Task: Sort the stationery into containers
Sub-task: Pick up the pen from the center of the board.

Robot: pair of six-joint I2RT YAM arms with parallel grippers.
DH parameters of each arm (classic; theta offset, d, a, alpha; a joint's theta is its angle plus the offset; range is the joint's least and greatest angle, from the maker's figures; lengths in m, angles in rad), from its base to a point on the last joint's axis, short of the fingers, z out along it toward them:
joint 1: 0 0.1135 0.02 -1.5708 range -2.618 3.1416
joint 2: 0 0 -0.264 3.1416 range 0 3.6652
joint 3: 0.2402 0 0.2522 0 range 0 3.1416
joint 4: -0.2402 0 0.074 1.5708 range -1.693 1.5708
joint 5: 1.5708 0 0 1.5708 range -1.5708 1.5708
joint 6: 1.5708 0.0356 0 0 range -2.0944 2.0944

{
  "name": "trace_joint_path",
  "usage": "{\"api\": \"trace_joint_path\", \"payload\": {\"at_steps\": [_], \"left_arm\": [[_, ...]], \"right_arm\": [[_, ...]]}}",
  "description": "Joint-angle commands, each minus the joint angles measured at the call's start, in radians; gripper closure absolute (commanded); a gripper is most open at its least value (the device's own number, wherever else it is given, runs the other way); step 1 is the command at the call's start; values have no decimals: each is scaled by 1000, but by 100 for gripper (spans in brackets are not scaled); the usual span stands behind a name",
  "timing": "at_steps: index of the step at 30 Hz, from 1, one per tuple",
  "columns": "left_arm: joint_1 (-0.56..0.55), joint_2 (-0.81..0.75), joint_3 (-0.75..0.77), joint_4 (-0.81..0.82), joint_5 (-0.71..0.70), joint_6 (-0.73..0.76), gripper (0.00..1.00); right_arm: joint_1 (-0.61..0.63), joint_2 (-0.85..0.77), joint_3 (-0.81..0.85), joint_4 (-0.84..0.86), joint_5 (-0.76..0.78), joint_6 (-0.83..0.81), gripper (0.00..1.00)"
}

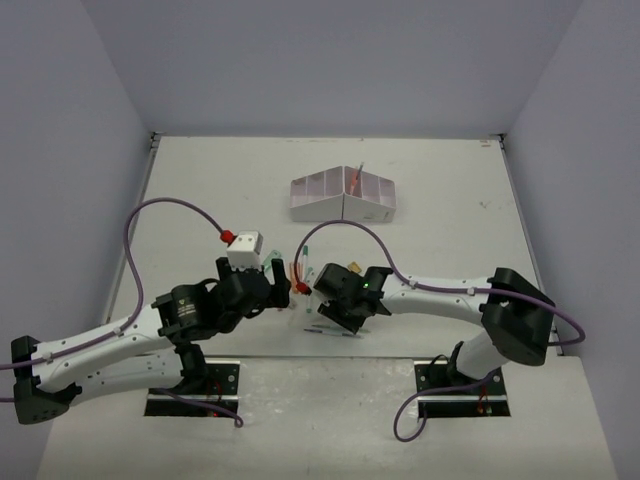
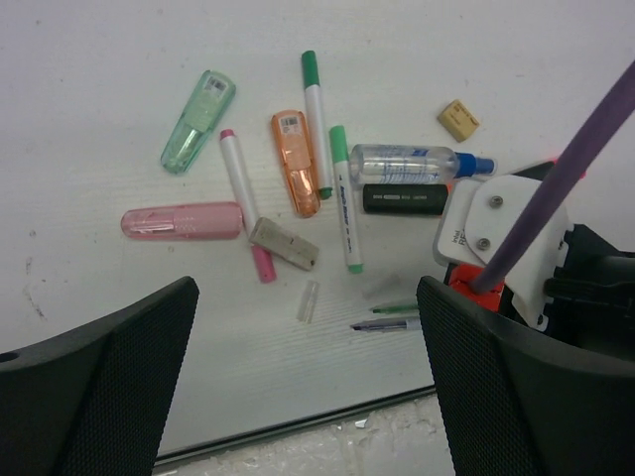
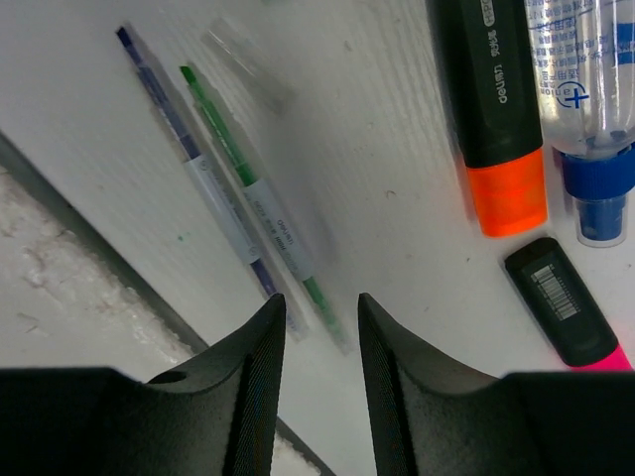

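Hovering over the thin green pen (image 3: 260, 203), we had our right gripper (image 3: 321, 302) narrowly parted, left gripper (image 2: 306, 297) spread wide, both empty.

matt white table (image 2: 99, 59); glossy black plastic highlighter (image 3: 491, 89); clear plastic bottle (image 2: 402, 164); translucent pink case (image 2: 182, 220)

**Colour key.** Tabletop (image 1: 200, 200): off-white. Organiser box (image 1: 320, 212): white walls, compartments tinted pink. Cable (image 2: 556, 188): purple.

**Left-wrist view.**
- Green case (image 2: 198, 119), orange case (image 2: 296, 164) and pink case (image 2: 182, 221): all translucent.
- Upper marker (image 2: 317, 119) and lower marker (image 2: 344, 203): white with green ends.
- Pink marker (image 2: 241, 193): white barrel with pink ends.
- Eraser (image 2: 284, 244): grey.
- Small block (image 2: 458, 119): tan.

**Right-wrist view.**
- Orange highlighter (image 3: 493, 89): black body, orange end.
- Pink highlighter (image 3: 561, 307): black body, white barcode, pink end.
- Bottle (image 3: 580, 59): clear, with blue print and a blue cap.
- Green pen (image 3: 213, 124) and blue pen (image 3: 164, 107): each banded with a white label.
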Motion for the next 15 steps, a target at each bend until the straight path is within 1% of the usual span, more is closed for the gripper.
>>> {"api": "trace_joint_path", "payload": {"at_steps": [1, 5, 10, 15], "left_arm": [[-5, -29, 10, -39, 4, 65, 6], [-5, -40, -15, -5, 20, 74, 6], [-5, -38, -14, -4, 24, 77, 6], [-5, -56, -18, -3, 24, 78, 6]], "right_arm": [[5, 16, 49, -3, 64, -38, 63], [5, 33, 59, 11, 64, -40, 64], [5, 77, 77, -4, 41, -40, 66], [4, 83, 77, -4, 17, -39, 67]]}}
